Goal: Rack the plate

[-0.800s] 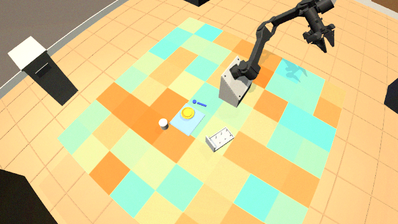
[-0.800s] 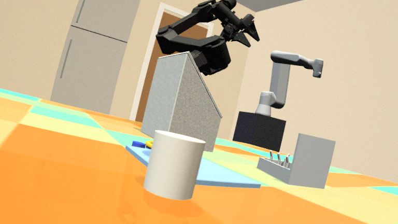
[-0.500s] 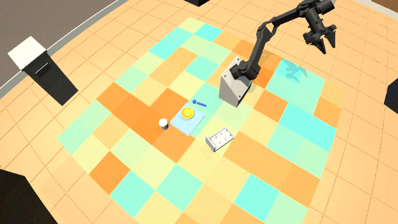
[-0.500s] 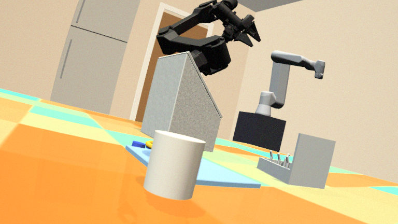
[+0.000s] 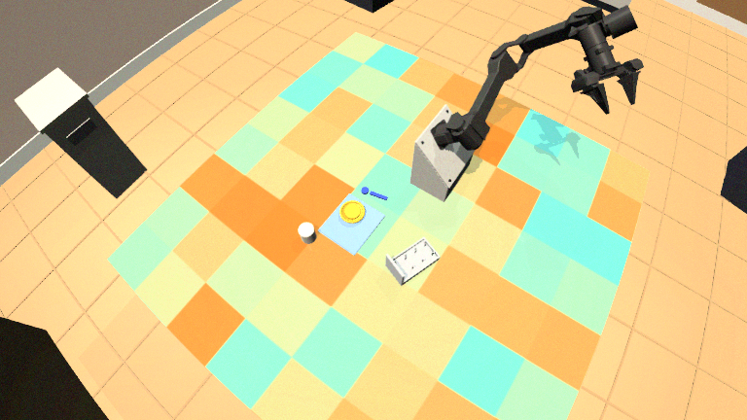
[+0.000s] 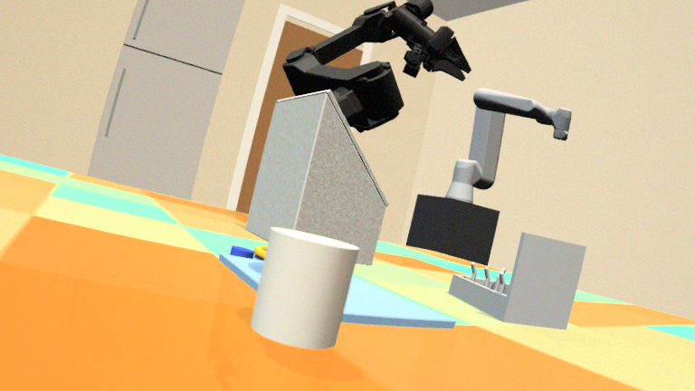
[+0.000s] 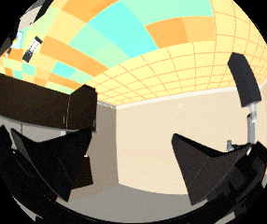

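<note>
Approach step not begun: pincer (image 5: 612, 97) hangs released and empty high at far right, well apart from the yellow plate (image 5: 352, 212) lying flat on the blue mat (image 5: 360, 233), dish rack (image 5: 413, 260) near it; next, swing over and descend to the plate's rim.

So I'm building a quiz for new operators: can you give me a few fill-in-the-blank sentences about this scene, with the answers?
1. The yellow plate lies flat on a light ____ mat.
2. The end effector is ____ and holds nothing.
3. The dish rack has ____ plates in it.
4. The white cup stands ____ the mat, not on it.

Answers: blue; open; no; beside
</note>
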Available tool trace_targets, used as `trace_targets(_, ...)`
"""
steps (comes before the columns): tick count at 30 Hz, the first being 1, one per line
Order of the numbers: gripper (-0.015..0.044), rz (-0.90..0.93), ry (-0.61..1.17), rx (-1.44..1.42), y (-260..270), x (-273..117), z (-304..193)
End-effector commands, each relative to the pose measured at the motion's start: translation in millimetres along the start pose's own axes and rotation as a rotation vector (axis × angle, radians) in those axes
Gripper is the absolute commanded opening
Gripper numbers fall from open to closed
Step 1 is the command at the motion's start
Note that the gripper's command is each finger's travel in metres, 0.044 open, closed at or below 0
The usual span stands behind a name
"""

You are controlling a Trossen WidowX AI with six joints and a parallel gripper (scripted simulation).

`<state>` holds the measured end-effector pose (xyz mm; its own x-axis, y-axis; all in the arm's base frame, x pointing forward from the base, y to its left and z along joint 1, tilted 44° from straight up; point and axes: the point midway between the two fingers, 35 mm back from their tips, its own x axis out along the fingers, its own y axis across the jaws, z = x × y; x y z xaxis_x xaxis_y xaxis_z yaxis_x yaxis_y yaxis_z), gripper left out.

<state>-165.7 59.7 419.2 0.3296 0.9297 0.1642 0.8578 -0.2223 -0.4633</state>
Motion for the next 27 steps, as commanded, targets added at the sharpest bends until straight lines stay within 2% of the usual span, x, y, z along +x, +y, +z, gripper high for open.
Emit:
trace_targets(1, 0.0400, 0.042, 0.037, 0.033, 4, 1, -9)
trace_targets(13, 0.0400, 0.210, -0.011, 0.349, 58, 55, -48)
trace_targets(27, 0.0400, 0.457, 0.004, 0.716, 149, 114, -84)
